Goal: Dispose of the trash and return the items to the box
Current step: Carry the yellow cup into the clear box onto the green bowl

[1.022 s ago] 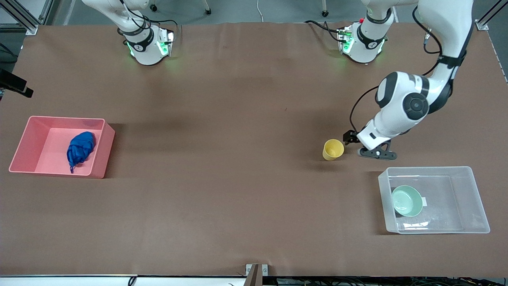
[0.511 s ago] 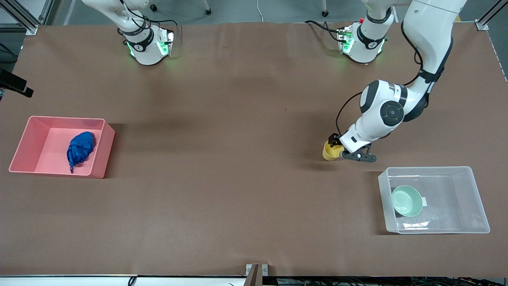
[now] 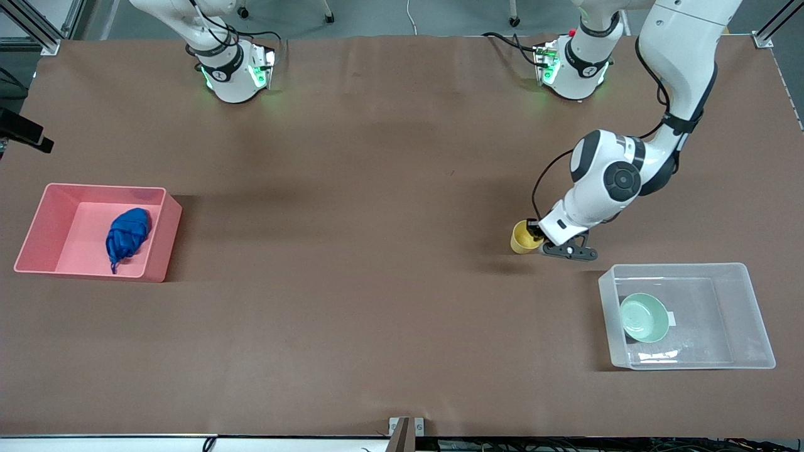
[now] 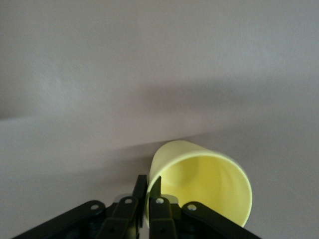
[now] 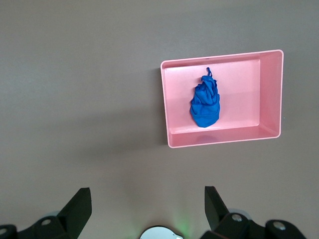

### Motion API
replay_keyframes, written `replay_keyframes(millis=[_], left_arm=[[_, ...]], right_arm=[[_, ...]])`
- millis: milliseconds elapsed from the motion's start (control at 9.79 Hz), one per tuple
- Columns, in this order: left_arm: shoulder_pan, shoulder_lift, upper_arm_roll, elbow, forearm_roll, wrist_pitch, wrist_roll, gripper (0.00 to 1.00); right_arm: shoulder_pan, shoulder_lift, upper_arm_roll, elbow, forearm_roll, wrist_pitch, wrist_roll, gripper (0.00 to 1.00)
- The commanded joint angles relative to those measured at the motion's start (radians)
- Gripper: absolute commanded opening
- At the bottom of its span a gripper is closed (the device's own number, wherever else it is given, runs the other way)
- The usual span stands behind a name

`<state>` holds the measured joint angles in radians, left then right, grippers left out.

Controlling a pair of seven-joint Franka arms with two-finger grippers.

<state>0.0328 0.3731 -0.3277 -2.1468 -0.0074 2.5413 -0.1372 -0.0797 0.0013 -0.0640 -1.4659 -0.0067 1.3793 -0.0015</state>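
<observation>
The yellow cup (image 3: 521, 238) is on the table, farther from the front camera than the clear box (image 3: 678, 269). My left gripper (image 3: 533, 234) is shut on the cup's rim. In the left wrist view one finger of the gripper (image 4: 148, 182) is inside the cup (image 4: 204, 174) and one outside. I cannot tell if the cup is off the table. The mint-green bowl (image 3: 643, 317) lies in the clear box. The blue trash (image 3: 127, 233) lies in the pink bin (image 3: 100, 188). My right gripper (image 5: 147, 196) is open and empty, high over the table, looking down on the trash (image 5: 205, 102).
The pink bin (image 5: 219, 142) stands at the right arm's end of the table. The clear box stands at the left arm's end, near the front camera, with a white label (image 3: 671, 319) on its bottom. Brown table lies between them.
My left gripper has moved from beside the yellow cup onto it and shut on its rim. The right arm has not moved.
</observation>
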Motion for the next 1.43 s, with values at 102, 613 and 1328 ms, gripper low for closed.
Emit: replay_keyframes(millis=[102,613,1328], left_arm=[[0.045,-0.011,-0.001,0.188,0.021,-0.218,0.01,0.0],[0.205,0.108,0.01,0.589,0.03,-0.46,0.198,0.0],[0.274,0.392,0.061,0.835,0.19,-0.477,0.317,0.0]], right_arm=[[-0.003,-0.024,0.003,-0.027,-0.012,0.001,-0.008,1.0],[-0.003,-0.024,0.001,-0.025,-0.009,0.001,-0.008,1.0],[-0.003,-0.024,0.001,-0.025,-0.009,0.0,-0.008,1.0]])
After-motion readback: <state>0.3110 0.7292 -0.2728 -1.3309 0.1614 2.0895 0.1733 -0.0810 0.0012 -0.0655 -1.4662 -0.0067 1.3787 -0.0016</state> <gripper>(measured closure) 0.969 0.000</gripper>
